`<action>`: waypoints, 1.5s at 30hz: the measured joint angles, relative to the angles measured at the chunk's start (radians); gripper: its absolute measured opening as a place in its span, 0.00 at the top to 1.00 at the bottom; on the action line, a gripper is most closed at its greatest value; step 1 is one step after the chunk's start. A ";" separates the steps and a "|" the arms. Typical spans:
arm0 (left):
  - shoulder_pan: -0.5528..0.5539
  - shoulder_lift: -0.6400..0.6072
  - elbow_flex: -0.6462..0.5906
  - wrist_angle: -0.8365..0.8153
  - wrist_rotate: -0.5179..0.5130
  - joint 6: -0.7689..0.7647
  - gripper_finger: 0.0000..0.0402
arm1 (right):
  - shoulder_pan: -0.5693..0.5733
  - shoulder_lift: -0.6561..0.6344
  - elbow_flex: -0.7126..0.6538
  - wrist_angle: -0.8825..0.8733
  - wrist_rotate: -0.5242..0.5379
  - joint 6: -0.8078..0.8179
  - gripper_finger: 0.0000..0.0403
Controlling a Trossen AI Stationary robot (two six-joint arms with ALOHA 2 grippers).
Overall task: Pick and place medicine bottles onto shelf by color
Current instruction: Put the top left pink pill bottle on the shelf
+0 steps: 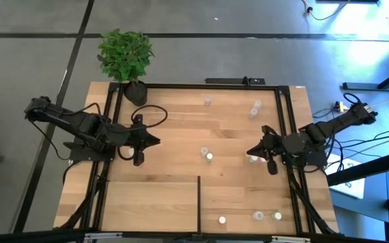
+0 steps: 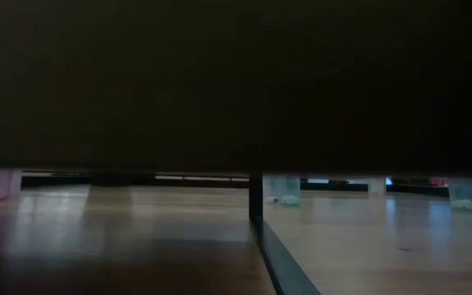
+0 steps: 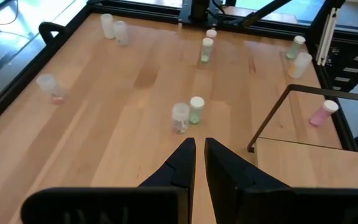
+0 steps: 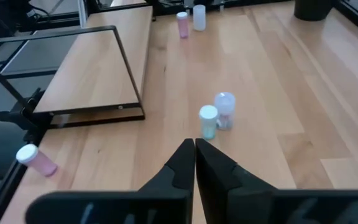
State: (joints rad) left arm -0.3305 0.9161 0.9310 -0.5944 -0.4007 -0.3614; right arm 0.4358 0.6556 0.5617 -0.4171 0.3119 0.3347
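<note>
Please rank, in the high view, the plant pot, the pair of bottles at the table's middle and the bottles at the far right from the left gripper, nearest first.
From the left gripper:
1. Pair of bottles, mid-table.
2. Plant pot, far left corner; close to the pair, hard to separate.
3. Far-right bottles, clearly farthest.

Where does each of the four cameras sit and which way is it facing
High view: overhead, straight down on table; left gripper and right gripper face inward.
Low view: table-top height, level across the wood; black divider bar ahead, no arm visible.
Left wrist view: behind the shut left fingers, toward the bottle pair.
Right wrist view: behind the shut right fingers, toward the same pair.
Both wrist views share that pair.
</note>
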 joint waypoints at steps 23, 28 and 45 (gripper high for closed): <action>-0.019 0.318 0.255 -0.679 0.275 -0.428 0.93 | -0.008 -0.001 0.000 0.001 0.001 -0.002 0.96; -0.024 0.330 0.255 -0.678 0.284 -0.496 0.93 | -0.008 -0.001 0.000 0.001 0.001 -0.001 0.96; -0.024 0.329 0.255 -0.680 0.284 -0.583 0.93 | -0.008 -0.001 0.000 0.001 0.001 -0.001 0.96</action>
State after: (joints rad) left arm -0.3546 1.2453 1.1858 -1.2739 -0.1165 -0.9443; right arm 0.4282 0.6544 0.5613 -0.4163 0.3126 0.3339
